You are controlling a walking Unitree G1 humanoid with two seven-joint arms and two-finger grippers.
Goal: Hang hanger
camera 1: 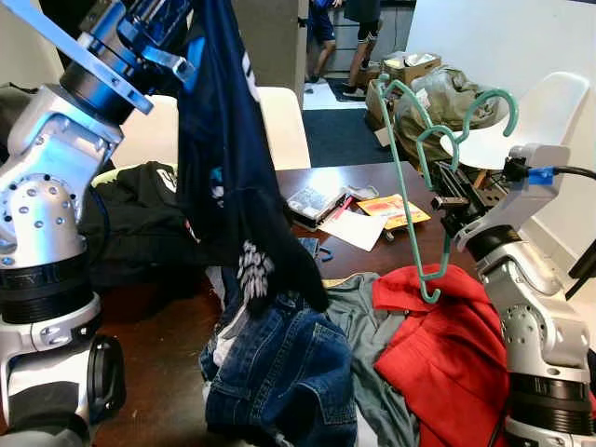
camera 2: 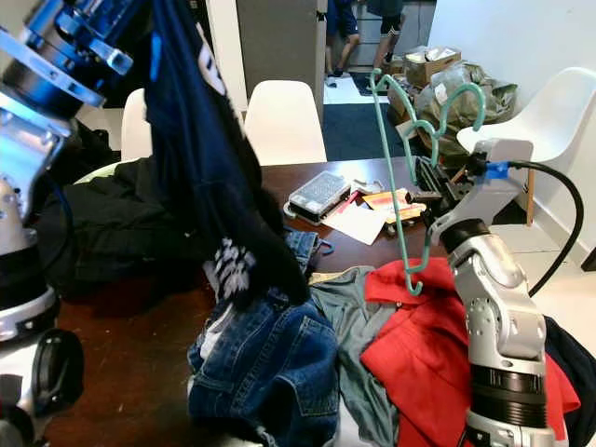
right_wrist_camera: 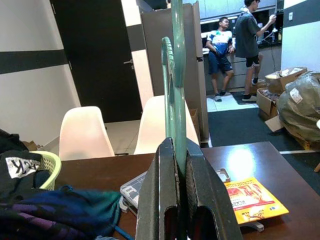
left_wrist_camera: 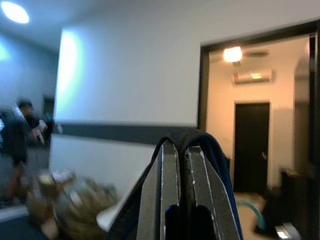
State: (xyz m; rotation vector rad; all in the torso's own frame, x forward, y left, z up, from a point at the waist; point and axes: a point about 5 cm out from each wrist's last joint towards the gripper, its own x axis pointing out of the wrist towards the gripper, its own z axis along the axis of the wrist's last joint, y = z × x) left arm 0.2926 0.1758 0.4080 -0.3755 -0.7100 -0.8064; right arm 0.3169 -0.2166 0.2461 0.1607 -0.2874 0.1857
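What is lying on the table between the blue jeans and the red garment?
A grey-green garment lies between the blue jeans and the red garment, touching both, as the left eye view shows.

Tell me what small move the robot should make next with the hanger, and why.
Probably bring the right gripper and its green hanger toward the navy shirt that the left gripper holds up: they hang apart above the table.
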